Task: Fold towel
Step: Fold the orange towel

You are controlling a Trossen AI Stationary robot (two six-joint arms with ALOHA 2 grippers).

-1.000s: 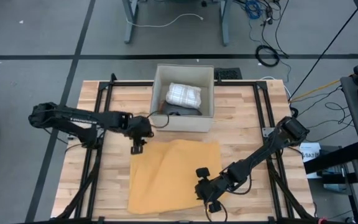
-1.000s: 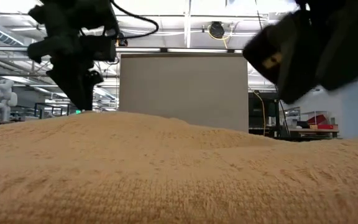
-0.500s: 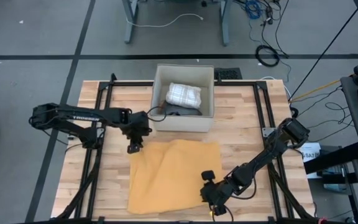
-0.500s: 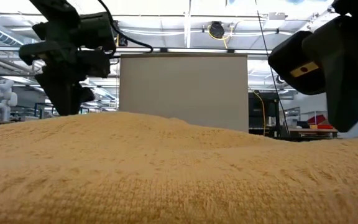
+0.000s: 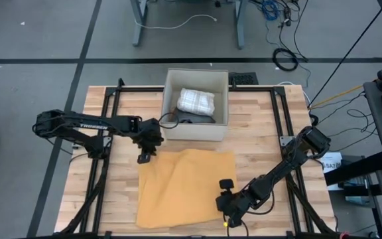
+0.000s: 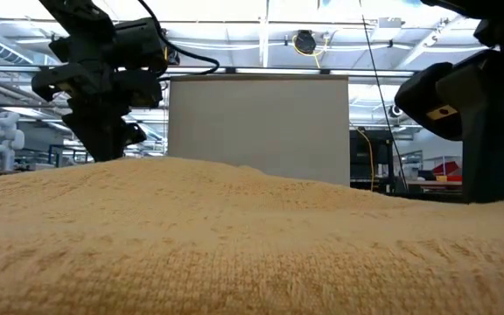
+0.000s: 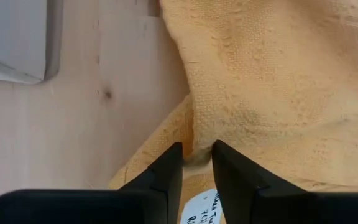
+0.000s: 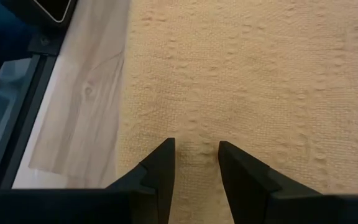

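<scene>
A mustard-yellow towel (image 5: 186, 186) lies spread flat on the wooden table. It fills the lower half of the low view (image 6: 252, 236). My left gripper (image 5: 144, 158) is down at the towel's far left corner (image 7: 185, 134), closing on a small ridge of cloth beside a white label (image 7: 199, 210). My right gripper (image 5: 227, 216) is open and points down at the towel's near right corner. Its fingertips (image 8: 160, 163) straddle flat cloth close to the edge (image 8: 124, 124). I cannot tell whether they touch it. My left gripper is closing on a raised fold of the towel at its far left corner (image 7: 196, 151) between its two fingers. The fingers slant down from the table's left side. The rest of the towel lies flat on the table. Whether one layer or several lies between the fingers does not show.
An open white box (image 5: 195, 106) stands at the table's far middle with a folded white cloth (image 5: 196, 101) inside; its wall shows in the low view (image 6: 258, 122). Black frame rails (image 5: 105, 166) run along the table's left and right sides.
My left gripper has sunk and tipped onto the towel's far left corner. My right gripper has gone toward the table's near edge and right, down to the towel's near right corner. The towel has kept its place.
</scene>
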